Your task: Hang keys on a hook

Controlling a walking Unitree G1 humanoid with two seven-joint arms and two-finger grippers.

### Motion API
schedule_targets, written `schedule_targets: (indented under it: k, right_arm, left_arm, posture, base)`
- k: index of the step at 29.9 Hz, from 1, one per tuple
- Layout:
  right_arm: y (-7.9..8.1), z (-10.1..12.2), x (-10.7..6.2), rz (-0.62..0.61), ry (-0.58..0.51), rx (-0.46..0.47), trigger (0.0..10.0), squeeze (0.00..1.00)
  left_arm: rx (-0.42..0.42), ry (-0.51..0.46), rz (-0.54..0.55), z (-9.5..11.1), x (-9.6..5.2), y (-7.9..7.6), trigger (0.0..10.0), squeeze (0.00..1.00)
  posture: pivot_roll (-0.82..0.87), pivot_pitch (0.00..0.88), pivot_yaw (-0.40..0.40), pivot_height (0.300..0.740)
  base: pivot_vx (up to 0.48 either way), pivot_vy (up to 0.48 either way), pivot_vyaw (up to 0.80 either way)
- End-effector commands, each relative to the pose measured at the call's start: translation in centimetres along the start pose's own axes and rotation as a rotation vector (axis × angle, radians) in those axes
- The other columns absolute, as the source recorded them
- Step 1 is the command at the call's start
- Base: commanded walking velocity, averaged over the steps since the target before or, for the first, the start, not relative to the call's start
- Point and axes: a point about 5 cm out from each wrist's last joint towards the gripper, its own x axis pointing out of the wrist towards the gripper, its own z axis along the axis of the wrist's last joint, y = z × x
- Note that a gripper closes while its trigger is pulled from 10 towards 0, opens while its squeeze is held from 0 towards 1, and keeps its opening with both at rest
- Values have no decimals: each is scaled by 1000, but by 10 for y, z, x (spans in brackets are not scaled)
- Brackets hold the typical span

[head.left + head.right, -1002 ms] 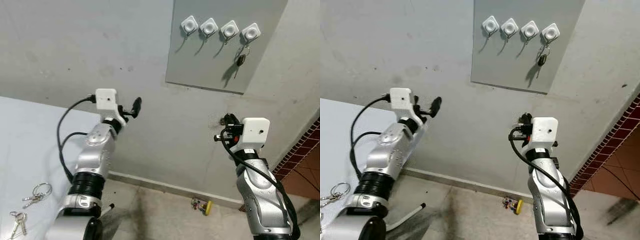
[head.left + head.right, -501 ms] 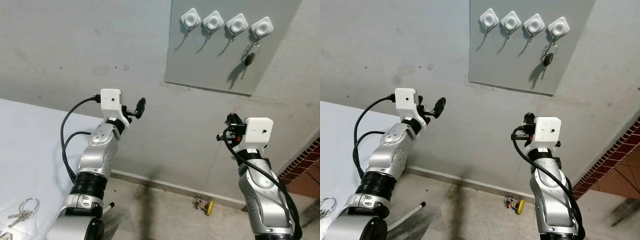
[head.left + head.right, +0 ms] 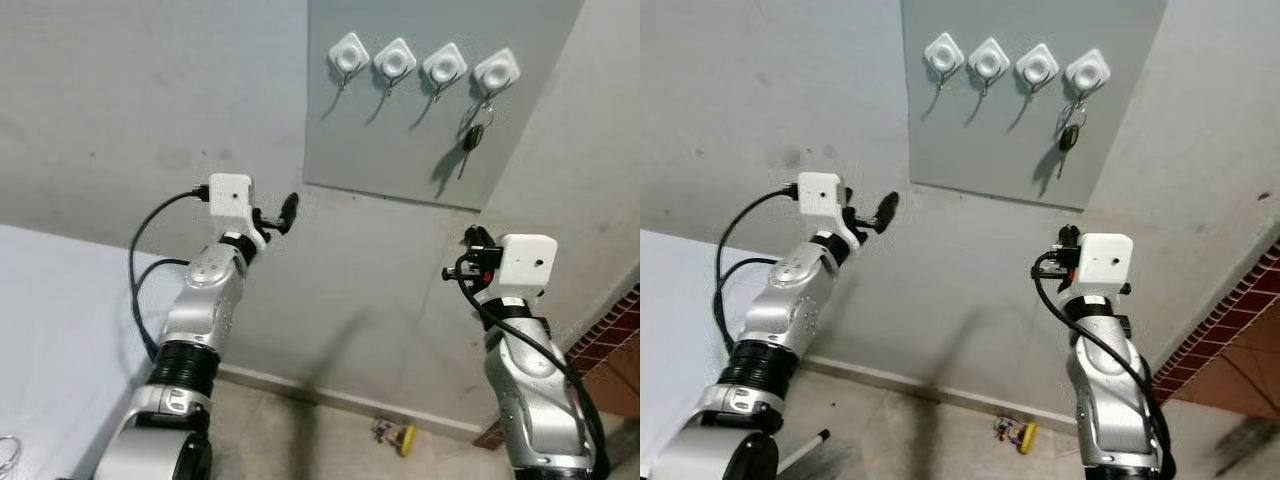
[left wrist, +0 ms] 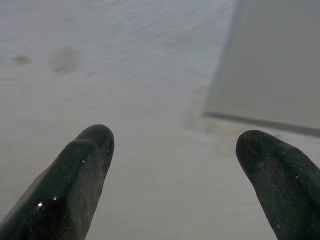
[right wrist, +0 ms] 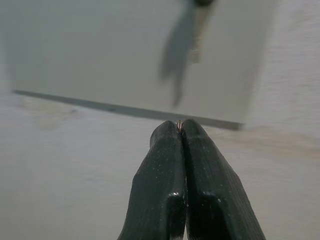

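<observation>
- Left pincer (image 3: 287, 210) is raised toward the grey wall (image 3: 150, 90), just below the lower left corner of the board (image 3: 420, 140); its two black fingers (image 4: 82, 165) stand wide apart with nothing between them.
- Right pincer (image 5: 181, 132) is lifted in front of the wall below the board's right end; its fingers are pressed flat together, with nothing visibly gripped.
- On the board, four white hooks (image 3: 396, 62) sit in a row near the top edge.
- One set of keys (image 3: 472, 132) hangs from the rightmost hook (image 3: 497, 70), dangling against the board and casting a shadow beside it; the other three hooks are bare.
- White surface (image 3: 60, 330) lies low on the robot's left, beside the left arm, and a small ring-like item (image 3: 6, 448) rests at its near edge, too cut off to identify.
- On the floor by the skirting, between the two arms, lies a small yellow object (image 3: 398, 435).
- Brick-patterned wall (image 3: 615, 345) shows at the far right.
</observation>
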Motion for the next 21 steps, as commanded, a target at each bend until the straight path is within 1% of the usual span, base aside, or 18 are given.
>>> schedule_targets:
  k: [1,3,5,6,7,10,13,14,16,18,19,20,21]
  right_arm:
    - [2,5,1,12,-18,4,10000,0]
    - [2,5,1,12,-19,3,10000,0]
    - [2,6,1,14,-20,0,10000,0]
    - [2,6,1,14,-20,0,10000,0]
    - [2,8,3,23,-28,-6,10000,0]
    - [4,12,6,62,-42,-19,10000,0]
    - [5,19,13,94,-66,-21,10000,0]
    - [7,25,19,117,-84,-31,10000,0]
    - [8,29,23,133,-97,-37,10000,0]
    - [11,37,31,164,-124,-37,10000,0]
    - [11,37,31,164,-124,-37,10000,0]
    - [15,45,38,199,-147,-42,10000,0]
    - [17,47,41,211,-154,-43,10000,0]
  left_arm:
    - [19,-28,9,6,0,2,10000,0]
    - [32,-35,5,7,1,0,10000,0]
    - [72,-54,-20,12,2,-6,10000,0]
    - [72,-54,-20,12,2,-6,10000,0]
    - [92,-71,-73,16,2,-15,10000,0]
    - [129,-96,-138,20,2,-27,10000,0]
    - [151,-108,-196,23,3,-37,10000,0]
    - [153,-122,-223,26,3,-42,10000,0]
    - [152,-133,-243,28,3,-46,10000,0]
    - [171,-151,-270,33,4,-53,10000,0]
    - [171,-151,-270,33,4,-53,10000,0]
    - [174,-169,-293,38,4,-58,10000,0]
    - [168,-174,-301,40,5,-60,10000,0]
  posture:
    - [-57,0,-14,740]
    - [-57,0,-14,740]
    - [-55,0,-16,740]
    - [-55,0,-16,740]
    - [-55,0,-16,740]
    - [-55,0,-16,740]
    - [-59,0,-12,740]
    - [-59,0,-12,740]
    - [-59,0,-12,740]
    - [-59,0,-12,740]
    - [-59,0,-12,740]
    - [-59,0,-12,740]
    - [-55,0,-10,740]
  base:
    - [0,0,0]
    - [0,0,0]
    - [0,0,0]
    - [0,0,0]
    - [0,0,0]
    - [0,0,0]
    - [0,0,0]
    - [0,0,0]
    - [0,0,0]
    - [0,0,0]
    - [0,0,0]
    - [0,0,0]
    - [0,0,0]
